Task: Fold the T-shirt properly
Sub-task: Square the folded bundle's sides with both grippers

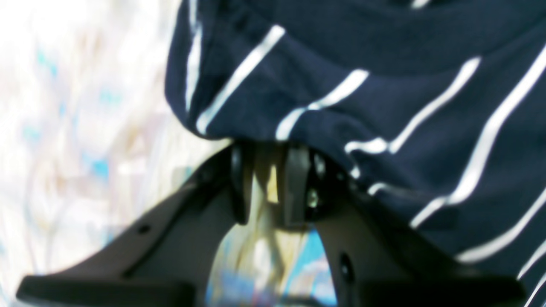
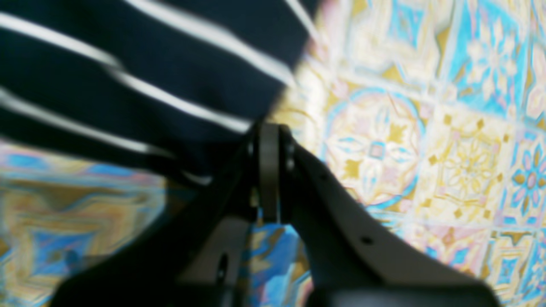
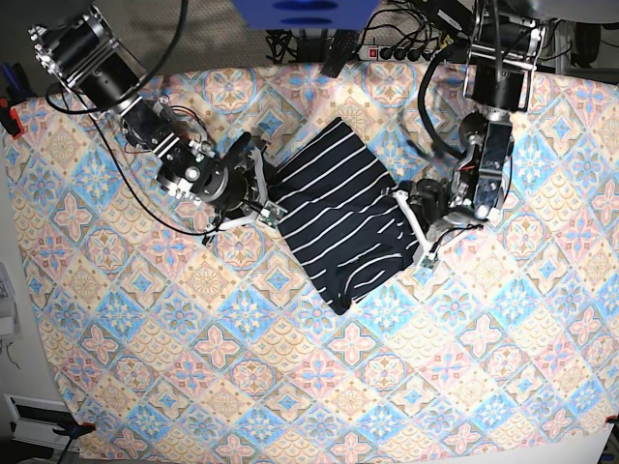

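Note:
The dark navy T-shirt [image 3: 338, 217] with thin white stripes lies as a slanted oblong in the middle of the table in the base view. My right gripper [image 3: 269, 201] is at its left edge. In the right wrist view the right gripper [image 2: 268, 140] has its fingers pressed together on a corner of the T-shirt [image 2: 128, 76], which hangs slightly off the cloth. My left gripper [image 3: 411, 227] is at the shirt's right edge. Up close the left gripper [image 1: 271, 179] is nearly closed, with the T-shirt [image 1: 384, 85] bunched at its tips and draped over one finger.
A pastel orange-and-blue tile-patterned cloth [image 3: 290, 377] covers the whole table. Cables and a power strip [image 3: 387, 48] lie behind the far edge. A blue object [image 3: 300, 10] overhangs the top. The table's left edge [image 3: 24, 290] borders pale floor.

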